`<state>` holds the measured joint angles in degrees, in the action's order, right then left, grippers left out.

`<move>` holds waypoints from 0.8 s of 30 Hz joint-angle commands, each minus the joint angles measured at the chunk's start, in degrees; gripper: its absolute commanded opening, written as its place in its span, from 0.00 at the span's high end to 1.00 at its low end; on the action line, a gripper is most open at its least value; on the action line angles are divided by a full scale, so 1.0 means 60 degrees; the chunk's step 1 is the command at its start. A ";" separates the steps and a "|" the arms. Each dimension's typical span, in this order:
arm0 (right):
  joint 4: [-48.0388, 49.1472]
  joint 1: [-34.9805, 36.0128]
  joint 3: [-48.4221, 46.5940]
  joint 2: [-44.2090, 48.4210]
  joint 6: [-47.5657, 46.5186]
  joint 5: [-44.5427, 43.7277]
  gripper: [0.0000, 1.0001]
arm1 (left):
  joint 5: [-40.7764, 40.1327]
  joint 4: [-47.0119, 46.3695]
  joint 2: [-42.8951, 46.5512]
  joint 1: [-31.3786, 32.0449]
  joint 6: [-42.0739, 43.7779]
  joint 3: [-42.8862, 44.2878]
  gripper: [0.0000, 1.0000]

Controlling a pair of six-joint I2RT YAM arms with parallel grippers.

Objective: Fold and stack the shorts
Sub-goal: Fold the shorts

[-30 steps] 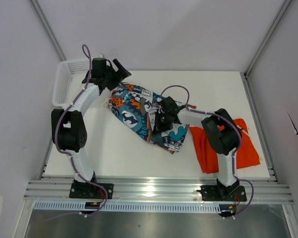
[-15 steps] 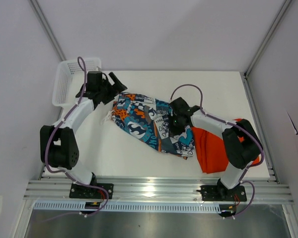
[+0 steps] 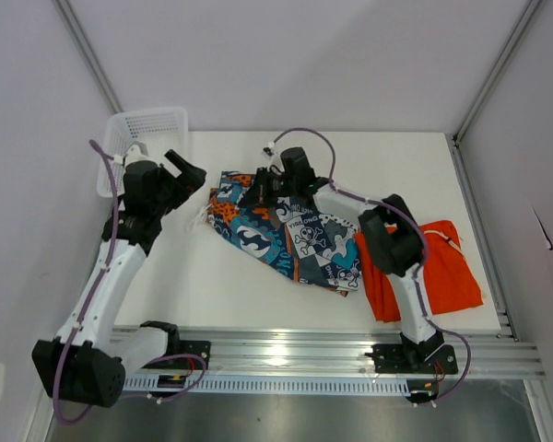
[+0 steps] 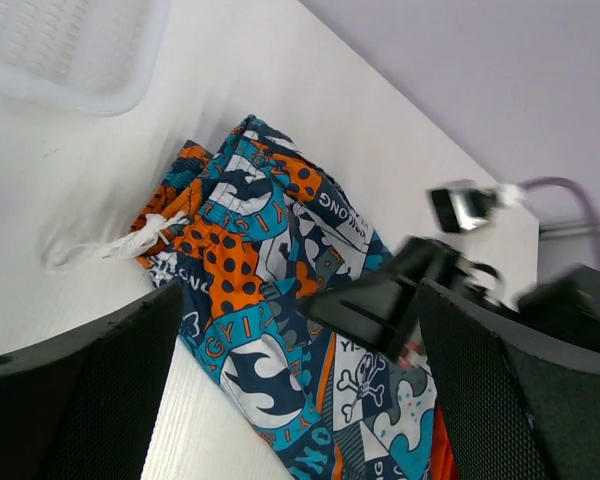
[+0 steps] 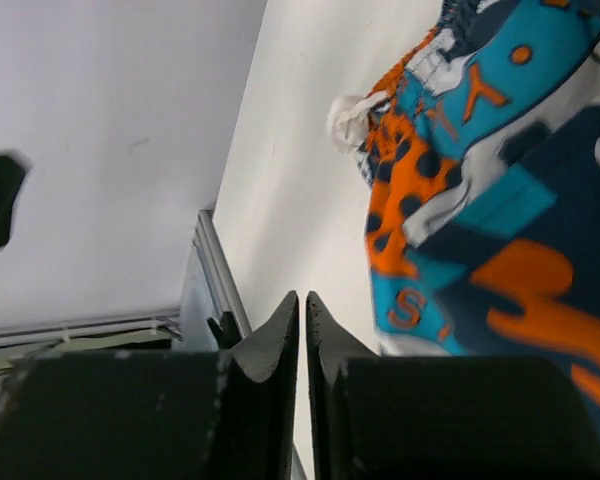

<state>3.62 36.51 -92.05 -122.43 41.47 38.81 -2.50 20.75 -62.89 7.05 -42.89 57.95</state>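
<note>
The patterned shorts [image 3: 290, 235] lie spread across the table [image 3: 212, 295], their far end overlapping the orange shorts [image 3: 447, 276]; the right gripper [image 3: 258, 191] hovers over the waistband, pinched shut and seemingly empty; the left gripper [image 3: 182, 170] gapes wide just beside it, held high above the table.

A: Any writing to read here?

B: Only on the patterned shorts [image 4: 270, 290]. In the left wrist view, a dark band on them carries white capitals ending in "LONG", and the letters "YI" stand on a blue patch.

A: And in the right wrist view?

B: Big orange capitals on blue cloth: an "S", and above it what look like "Y" and "I". No whole word can be made out.
</note>
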 commanded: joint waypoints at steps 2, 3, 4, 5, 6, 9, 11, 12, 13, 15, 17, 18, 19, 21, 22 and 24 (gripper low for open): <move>0.3448 0.0096 -0.1691 -0.2120 0.3132 0.1691 0.93 | -0.0872 0.0262 0.0828 -0.0193 -0.0380 -0.0663 0.01; 0.3643 0.0067 -0.1984 -0.2893 0.3528 0.1561 0.94 | -0.0872 0.0233 0.0887 -0.0222 -0.0380 -0.0737 0.01; 0.3747 0.0053 -0.2437 -0.3234 0.4170 0.1415 0.95 | -0.0857 0.0218 0.0902 -0.0252 -0.0366 -0.0854 0.01; 0.3907 0.0038 -0.2557 -0.3527 0.4496 0.1268 0.96 | -0.0828 0.0261 0.0902 -0.0339 -0.0351 -0.0841 0.01; 0.3981 0.0023 -0.2617 -0.3762 0.4789 0.1122 0.96 | -0.0799 0.0305 0.0873 -0.0369 -0.0307 -0.0870 0.01; 0.3136 0.0052 -0.2719 -0.4422 0.5290 0.0710 0.97 | -0.0711 0.0379 0.0712 -0.0442 -0.0146 -0.0885 0.01; 0.1489 0.0140 -0.2894 -0.4453 0.4650 0.0637 0.96 | -0.0653 0.0394 0.0683 -0.0501 -0.0102 -0.0870 0.01; 0.1013 0.0184 -0.2881 -0.4439 0.4355 0.0637 0.96 | -0.0638 0.0379 0.0653 -0.0515 -0.0102 -0.0870 0.01; 0.0588 0.0228 -0.2837 -0.4322 0.4120 0.0622 0.94 | -0.0609 0.0365 0.0653 -0.0516 -0.0102 -0.0870 0.01; -0.0235 0.0418 -0.2517 -0.4190 0.3536 0.0913 0.92 | -0.0550 0.0263 0.0653 -0.0516 -0.0131 -0.0986 0.01; -0.0382 0.0637 -0.2048 -0.3870 0.3284 0.1497 0.91 | -0.0506 0.0247 0.0653 -0.0516 -0.0102 -0.1045 0.01; -0.0499 0.0725 -0.1466 -0.3708 0.2848 0.1631 0.91 | -0.0506 0.0247 0.0639 -0.0516 -0.0087 -0.1133 0.01; -0.0544 0.0828 -0.1127 -0.3518 0.2583 0.1705 0.91 | -0.0506 0.0262 0.0638 -0.0516 -0.0058 -0.1177 0.01; -0.1377 0.1165 -0.0235 -0.2917 0.1620 0.1881 0.91 | -0.0593 0.0320 0.0638 -0.0516 0.0073 -0.1323 0.01; -0.1568 0.1282 0.0104 -0.2698 0.1323 0.1896 0.91 | -0.0594 0.0335 0.0624 -0.0530 0.0117 -0.1367 0.01; -0.1833 0.1530 0.0851 -0.1922 0.0853 0.1838 0.91 | -0.0347 0.0350 0.0595 -0.0632 0.0278 -0.1528 0.01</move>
<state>3.29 42.33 -93.01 -139.11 54.59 47.51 -5.69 23.35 -59.24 4.23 -43.29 50.02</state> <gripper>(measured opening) 0.088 0.990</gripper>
